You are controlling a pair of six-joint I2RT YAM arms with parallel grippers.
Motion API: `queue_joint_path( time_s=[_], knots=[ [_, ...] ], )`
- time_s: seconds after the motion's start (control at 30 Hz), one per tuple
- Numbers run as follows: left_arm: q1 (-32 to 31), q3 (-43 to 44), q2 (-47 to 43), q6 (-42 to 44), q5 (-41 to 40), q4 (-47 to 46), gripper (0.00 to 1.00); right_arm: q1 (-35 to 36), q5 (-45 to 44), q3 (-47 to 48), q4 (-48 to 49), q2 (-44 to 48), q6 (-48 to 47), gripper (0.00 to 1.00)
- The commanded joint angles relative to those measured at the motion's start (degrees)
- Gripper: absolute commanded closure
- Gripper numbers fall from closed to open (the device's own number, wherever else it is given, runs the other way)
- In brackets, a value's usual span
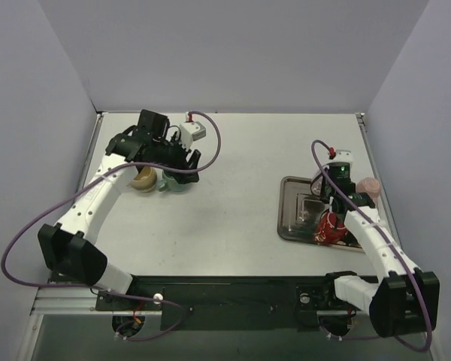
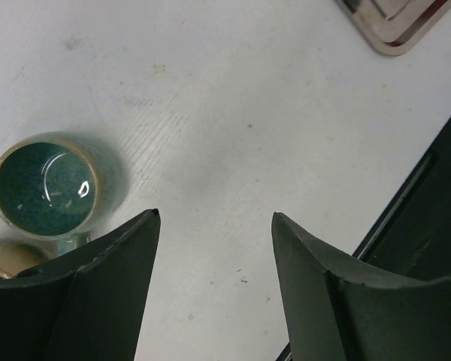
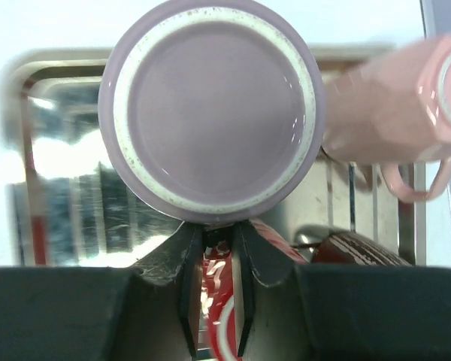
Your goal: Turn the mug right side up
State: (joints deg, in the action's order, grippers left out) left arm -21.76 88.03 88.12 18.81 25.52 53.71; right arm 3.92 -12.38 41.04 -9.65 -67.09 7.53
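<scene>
One lilac mug [image 3: 214, 113] fills the upper middle of the right wrist view, showing its flat round base: a smooth lavender disc ringed by a pale, speckled foot and a lilac outer wall. It reaches past the far rim of the metal tray [image 3: 60, 188], whose scratched, shiny floor shows at the left of that frame. Just right of it a pink mug [image 3: 376, 113] lies tipped with its base toward the right edge and its handle toward the bottom. A dark red object [image 3: 346, 244] sits at the lower right, partly hidden behind the gripper body. In the top view the tray sits at the right of a pale grey table [image 1: 240, 150], boxed in by plain grey-white walls [image 1: 233, 53] at the back and both sides. The lilac mug is upside down, base toward the wrist camera and mouth toward the tray, so its long axis runs straight into the picture; its handle is not clearly seen. The right gripper [image 3: 218, 229] has its fingers set close with only a narrow slot between, their tips at the mug's lower edge; whether they pinch anything there I cannot tell. At the upper left of the top view the left gripper [image 2: 215, 214] hangs over bare table with its jaws spread wide, holding nothing. Near it are an upright teal mug [image 2: 49, 188] and, just beside that, a tan cup [image 2: 7, 259].
</scene>
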Motion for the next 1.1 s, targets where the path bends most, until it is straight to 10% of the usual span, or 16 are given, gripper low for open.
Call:
queue_joint_path(
  time_s=[0.0, 0.5, 0.63, 0.97, 1.07],
  knots=[
    [-0.04, -2.15, -7.86, -4.39, 10.34, -5.71, 0.28, 3.72, -2.65, 2.82, 5.69, 10.47, -1.38, 1.00],
    [3.92, -11.91, -14.46, -41.27, 40.21, -37.42, 0.16, 23.47, 20.29, 7.48, 25.55, 24.46, 20.68, 1.00],
    [3.65, -16.66, -16.40, -55.71, 41.37, -58.87, 0.12, 32.44, 20.82, 9.41, 33.45, 21.92, 24.54, 1.00],
    [3.04, -17.72, -18.68, -62.48, 40.40, -64.87, 0.11, 45.90, 20.99, 15.73, 40.76, 10.06, 25.69, 1.00],
    [3.04, -19.12, -19.21, -66.42, 41.01, -68.65, 0.28, 46.70, 22.40, 16.88, 42.96, 7.16, 27.36, 1.00]
  ],
)
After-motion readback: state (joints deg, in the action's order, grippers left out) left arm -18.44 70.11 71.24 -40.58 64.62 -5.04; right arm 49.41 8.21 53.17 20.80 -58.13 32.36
